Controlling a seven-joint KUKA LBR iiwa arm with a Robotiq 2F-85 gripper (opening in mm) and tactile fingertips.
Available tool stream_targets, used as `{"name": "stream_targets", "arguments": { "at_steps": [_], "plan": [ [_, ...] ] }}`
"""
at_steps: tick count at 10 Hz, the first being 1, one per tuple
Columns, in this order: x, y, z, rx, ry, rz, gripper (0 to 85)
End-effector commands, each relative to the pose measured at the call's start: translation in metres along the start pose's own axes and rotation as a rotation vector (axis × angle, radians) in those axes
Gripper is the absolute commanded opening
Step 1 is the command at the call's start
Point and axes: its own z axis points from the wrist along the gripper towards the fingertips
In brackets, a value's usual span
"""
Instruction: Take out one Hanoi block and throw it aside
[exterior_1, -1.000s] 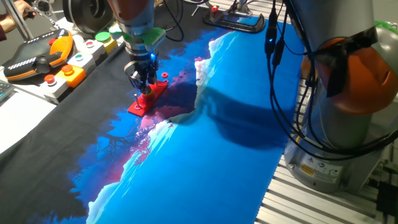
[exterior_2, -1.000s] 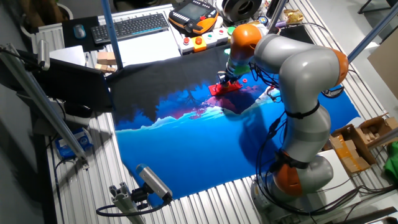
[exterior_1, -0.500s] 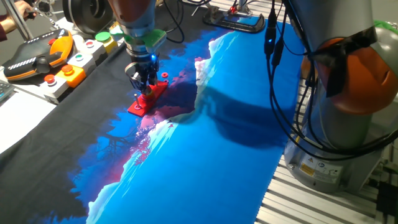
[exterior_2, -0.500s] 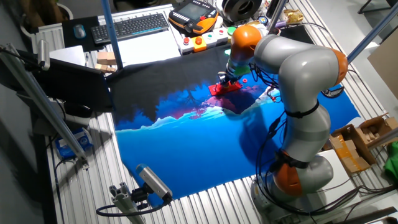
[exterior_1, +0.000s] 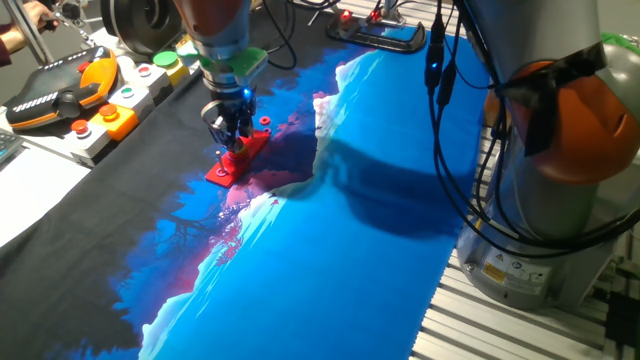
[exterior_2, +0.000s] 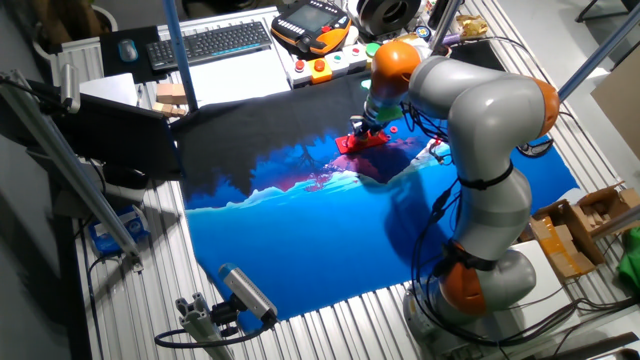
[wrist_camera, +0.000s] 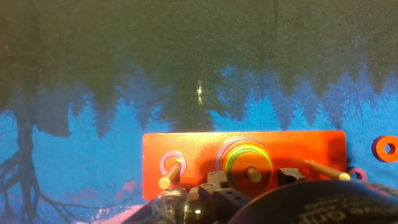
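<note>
The Hanoi block (wrist_camera: 244, 163), as I am reading it, is the small orange-red ring that is sitting on top of the stack on the middle peg (wrist_camera: 252, 176), inside the yellow ring and the green ring (wrist_camera: 231, 163). It is lying flat, with its hole on the peg, so the only way out is straight up along the peg.

The gripper (wrist_camera: 252, 182) is hanging directly over that stack. Its fingers (wrist_camera: 214, 185) are standing spread, one to the left of the stack and one to the right. Whether the pads are touching the rings' edges is not clear from the hand view. The block is therefore lying between the fingers rather than off to either side, and the closing line is running along the board's length.

The peg board (wrist_camera: 186, 146) is lying with its long axis left to right. The left peg (wrist_camera: 165, 180) is carrying only a purple ring (wrist_camera: 160, 163) at its foot, and the right peg (wrist_camera: 323, 170) is standing bare. Off the board's right end, a loose red ring (wrist_camera: 387, 148) is lying on the cloth (wrist_camera: 93, 124).

In the fixed views, the gripper (exterior_1: 232, 138) is pointing steeply down at the board (exterior_1: 220, 172), and the arm (exterior_2: 480, 110) is reaching over the table from the near right side.
</note>
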Motion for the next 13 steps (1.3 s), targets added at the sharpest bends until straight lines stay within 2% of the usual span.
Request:
{"name": "stream_targets", "arguments": {
  "at_steps": [1,13],
  "plan": [
    [-0.0001,-0.0001,0.0,0.002,-0.001,0.0,47.0],
    [-0.0058,0.0022,-0.0022,0.017,-0.004,0.0,47.0]
  ]
}}
